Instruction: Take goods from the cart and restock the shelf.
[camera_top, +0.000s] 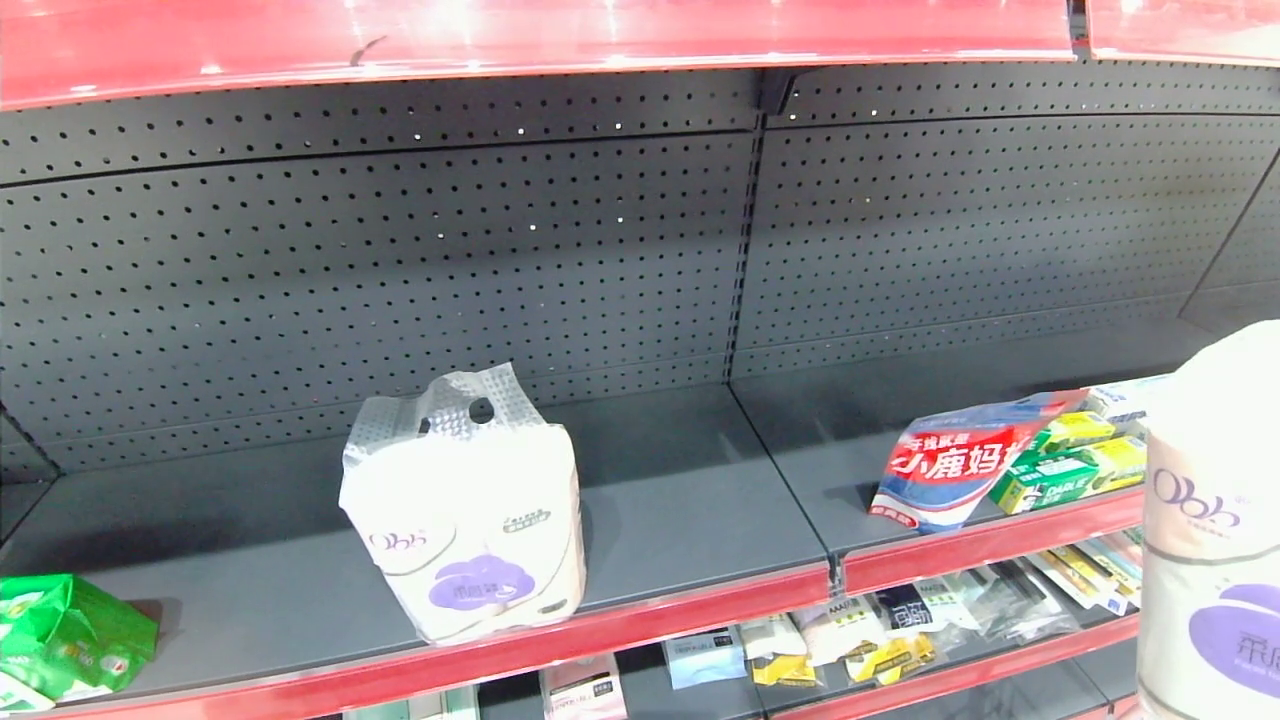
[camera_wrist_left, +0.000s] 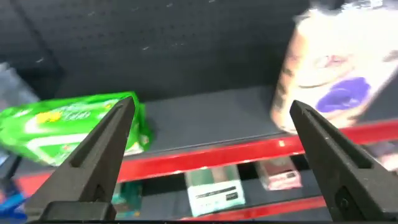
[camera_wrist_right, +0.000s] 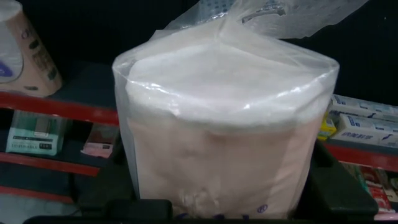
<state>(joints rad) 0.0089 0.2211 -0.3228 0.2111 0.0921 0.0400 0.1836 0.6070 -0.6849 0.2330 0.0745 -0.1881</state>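
Note:
A white toilet paper pack (camera_top: 460, 510) with a purple label stands upright on the grey shelf (camera_top: 690, 490), left of centre. A second toilet paper pack (camera_top: 1215, 530) hangs at the far right, in front of the shelf's edge. My right gripper (camera_wrist_right: 224, 190) is shut on this pack (camera_wrist_right: 227, 124), whose plastic wrap bulges between the dark fingers (camera_wrist_right: 102, 186). My left gripper (camera_wrist_left: 211, 106) is open and holds nothing. It hovers in front of the shelf's red lip, between a green pack (camera_wrist_left: 74, 127) and the standing pack (camera_wrist_left: 329, 74).
A green pack (camera_top: 70, 635) lies at the shelf's left end. A red and blue bag (camera_top: 960, 460) and green boxes (camera_top: 1075, 465) lie at the right end. A bare stretch of shelf separates the standing pack from the bag. Small goods fill the lower shelf (camera_top: 900, 620).

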